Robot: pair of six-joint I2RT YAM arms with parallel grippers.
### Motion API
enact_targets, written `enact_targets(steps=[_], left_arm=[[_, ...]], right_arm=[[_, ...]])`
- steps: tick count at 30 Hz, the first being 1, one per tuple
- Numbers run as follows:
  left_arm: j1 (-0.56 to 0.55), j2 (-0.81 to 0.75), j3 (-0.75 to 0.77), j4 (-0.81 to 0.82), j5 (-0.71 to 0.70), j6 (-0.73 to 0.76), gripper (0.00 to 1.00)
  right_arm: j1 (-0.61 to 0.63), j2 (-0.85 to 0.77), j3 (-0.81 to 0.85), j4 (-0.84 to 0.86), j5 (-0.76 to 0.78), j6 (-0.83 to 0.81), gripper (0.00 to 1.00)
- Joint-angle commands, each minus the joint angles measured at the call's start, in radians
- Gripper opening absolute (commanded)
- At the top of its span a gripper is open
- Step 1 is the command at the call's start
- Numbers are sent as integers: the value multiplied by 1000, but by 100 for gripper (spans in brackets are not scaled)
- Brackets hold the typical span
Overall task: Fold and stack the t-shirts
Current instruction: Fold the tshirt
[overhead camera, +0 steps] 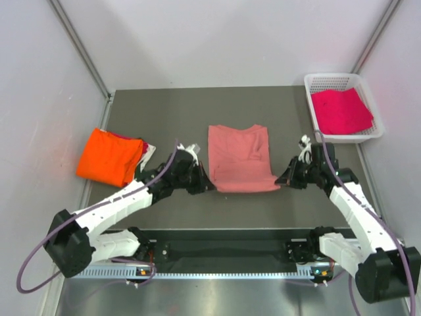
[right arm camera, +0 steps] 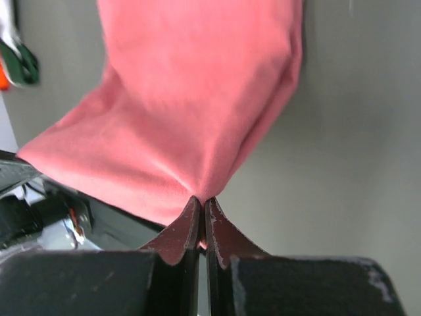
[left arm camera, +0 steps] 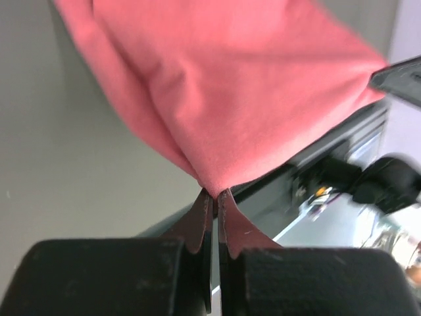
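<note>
A salmon-pink t-shirt [overhead camera: 240, 157] lies partly folded in the middle of the table, its collar toward the far side. My left gripper [overhead camera: 209, 185] is shut on its near left corner, and the cloth [left arm camera: 243, 105] hangs from the pinched fingertips [left arm camera: 205, 209]. At the near right corner my right gripper [overhead camera: 281, 179] is shut on the same shirt [right arm camera: 197, 99]. A folded bright orange t-shirt [overhead camera: 108, 156] tops a pile at the left, with a darker shirt's edge [overhead camera: 129, 138] showing under it. A magenta t-shirt [overhead camera: 340, 110] lies in the basket.
The white mesh basket [overhead camera: 313, 83] stands at the far right corner. Grey walls close in the table on three sides. The arms' base rail [overhead camera: 223, 250] runs along the near edge.
</note>
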Motion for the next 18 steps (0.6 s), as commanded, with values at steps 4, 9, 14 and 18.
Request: enact_targets(steps=[4,9,14,18], left_arm=[[175,135,284,-80,24,95,0],[302,365,492,-78,52,149,0],[403,684,741,-54,87,170,0],[452,1010,1089,-103,139,175,69]], right_arm=[[-16,243,307,34,66,-34,0],[-48,480,550,53,50,-38,0],[-68,803,782,137,35,5,0],[-80,1027,992,254,73,76,45]])
